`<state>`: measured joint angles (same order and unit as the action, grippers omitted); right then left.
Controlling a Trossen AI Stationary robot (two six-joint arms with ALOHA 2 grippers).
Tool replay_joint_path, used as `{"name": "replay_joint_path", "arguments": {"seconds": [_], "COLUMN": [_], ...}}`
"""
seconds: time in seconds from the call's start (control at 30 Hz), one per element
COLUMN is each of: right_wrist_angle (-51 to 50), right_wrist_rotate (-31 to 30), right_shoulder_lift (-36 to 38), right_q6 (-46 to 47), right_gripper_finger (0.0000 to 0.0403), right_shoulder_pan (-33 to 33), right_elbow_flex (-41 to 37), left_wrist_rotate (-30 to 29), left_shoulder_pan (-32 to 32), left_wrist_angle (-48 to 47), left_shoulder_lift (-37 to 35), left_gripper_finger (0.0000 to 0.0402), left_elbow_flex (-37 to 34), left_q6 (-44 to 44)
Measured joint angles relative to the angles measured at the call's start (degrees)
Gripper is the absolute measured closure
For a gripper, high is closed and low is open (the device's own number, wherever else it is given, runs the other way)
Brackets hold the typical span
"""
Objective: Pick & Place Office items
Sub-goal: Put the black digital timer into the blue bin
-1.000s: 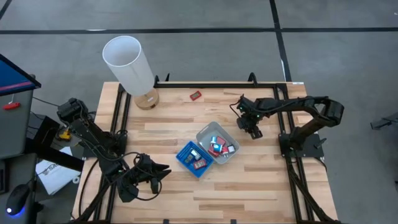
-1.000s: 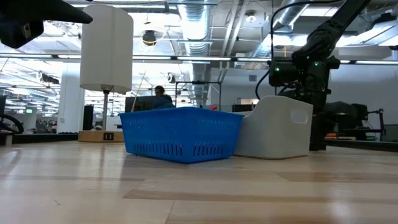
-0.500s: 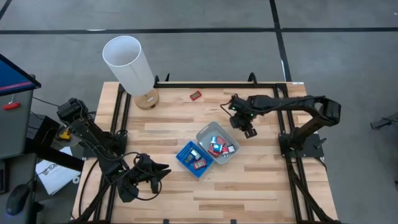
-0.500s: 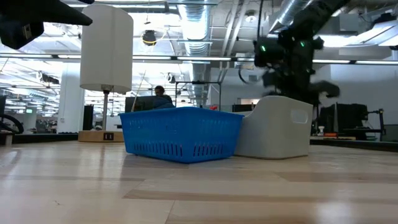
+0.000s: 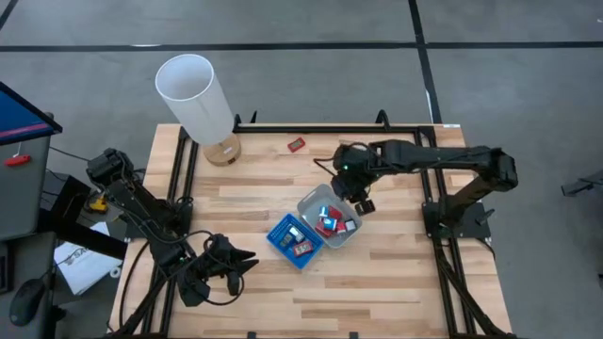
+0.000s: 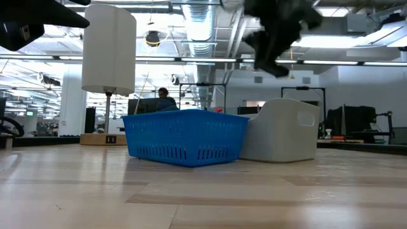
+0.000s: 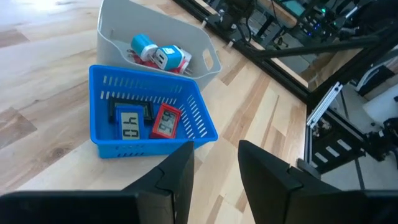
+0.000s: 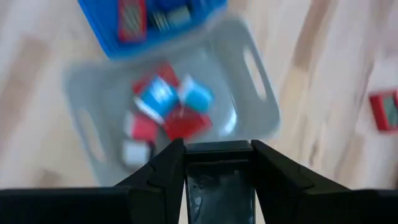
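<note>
A grey tray (image 5: 332, 218) and a blue tray (image 5: 294, 241) stand side by side mid-table, both holding small office items: red, blue and white pieces (image 7: 160, 55) in the grey one, a black and a red piece (image 7: 149, 121) in the blue one. One red item (image 5: 296, 144) lies alone on the far part of the table. My right gripper (image 5: 358, 196) hangs above the grey tray's far right rim, shut on a small black item (image 8: 219, 183). Near the front left edge, my left gripper (image 5: 249, 260) stands open, nothing between its fingers. My right gripper pinches the black blocky item (image 8: 219, 186) between its two fingers, which point steeply down from above. The item is lifted clear, hanging over the grey tray. Which faces the fingers are on is hidden by the fingers themselves.
A tall white cylinder (image 5: 195, 96) on a wooden base stands at the far left corner. Black frame rails (image 5: 443, 235) run along both table sides. Bare wood lies in front of the trays and at the far middle.
My right gripper has risen from the table at the right of the trays and swung toward the table's left, ending above the grey tray with the black item between its fingers. The trays have not moved.
</note>
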<state>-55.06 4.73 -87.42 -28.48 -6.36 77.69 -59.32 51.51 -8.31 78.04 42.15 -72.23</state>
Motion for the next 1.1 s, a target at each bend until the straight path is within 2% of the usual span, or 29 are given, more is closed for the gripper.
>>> {"name": "replay_joint_path", "arguments": {"seconds": [0.37, 0.57, 0.63, 0.7, 0.77, 1.1], "right_wrist_angle": [14.73, 23.49, 29.22, 29.76, 35.08, 37.15], "right_wrist_rotate": [1.25, -3.80, -5.16, -6.21, -6.92, -7.83], "right_shoulder_lift": [-0.92, -3.83, -6.33, -8.43, -11.43, -21.46], "right_q6": [23.74, 34.38, 37.74, 39.70, 41.64, 44.10], "right_gripper_finger": [0.0258, 0.0258, 0.0258, 0.0258, 0.0258, 0.0258], "right_shoulder_pan": [13.78, 18.75, 19.40, 20.20, 20.60, 19.94], "right_elbow_flex": [2.62, 2.49, 2.82, 2.47, 2.73, 5.06], "left_wrist_rotate": [2.15, 4.23, 5.93, 6.25, 6.77, 7.14], "left_shoulder_pan": [0.31, 0.31, 0.39, 0.87, 1.57, 4.01], "left_wrist_angle": [-1.30, -2.93, -3.29, -3.18, -3.65, -3.74], "left_shoulder_lift": [0.00, 0.00, 0.00, -0.02, -0.02, -0.35], "left_gripper_finger": [0.0279, 0.0279, 0.0279, 0.0279, 0.0279, 0.0279], "left_elbow_flex": [0.00, 0.00, 0.00, -0.01, 0.03, 0.04], "left_q6": [1.82, 1.95, 1.99, 2.60, 2.82, 2.89]}}
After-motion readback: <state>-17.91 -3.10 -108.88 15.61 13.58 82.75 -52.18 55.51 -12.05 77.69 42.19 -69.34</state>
